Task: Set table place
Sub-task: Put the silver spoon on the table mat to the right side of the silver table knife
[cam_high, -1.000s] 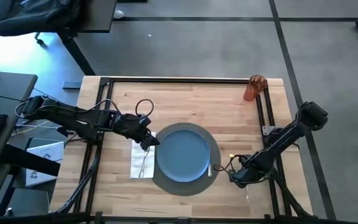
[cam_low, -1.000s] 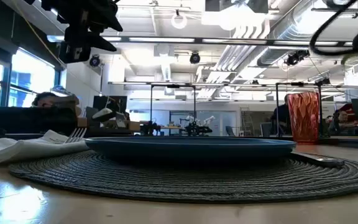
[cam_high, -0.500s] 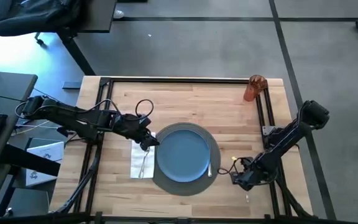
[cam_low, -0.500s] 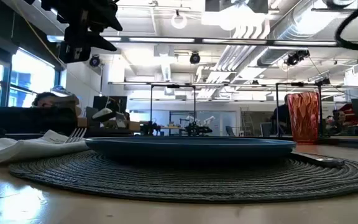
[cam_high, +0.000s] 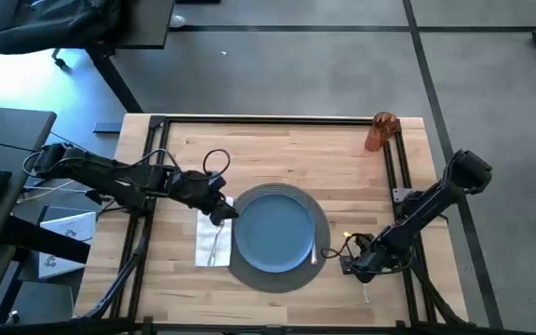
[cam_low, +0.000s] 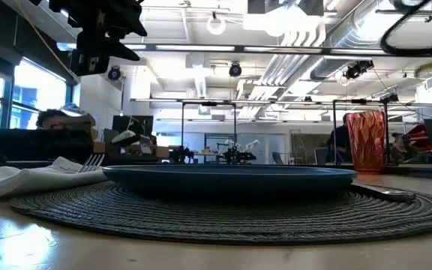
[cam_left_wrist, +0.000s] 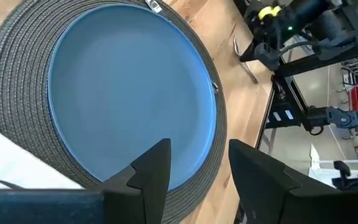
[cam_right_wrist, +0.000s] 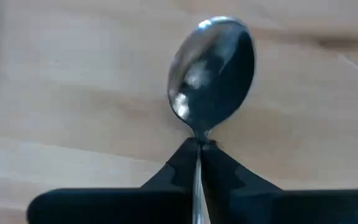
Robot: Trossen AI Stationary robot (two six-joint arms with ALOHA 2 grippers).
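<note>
Spoon [cam_right_wrist: 211,68]: my right gripper [cam_high: 359,267] has its jaws clamped on the handle, low over the table [cam_high: 342,167] right of the mat [cam_high: 322,233], for laying beside the plate [cam_high: 273,230]; left gripper [cam_high: 220,210] waits, jaws apart, over the napkin [cam_high: 207,244]

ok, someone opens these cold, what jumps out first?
The blue plate centred on the round grey mat, mid-table toward the near edge. Next, the right gripper shut on a spoon just above bare wood, right of the mat. The left gripper hovers open over the plate's left rim, beside the napkin with the fork; the orange cup stands alone at the far right corner.
</note>
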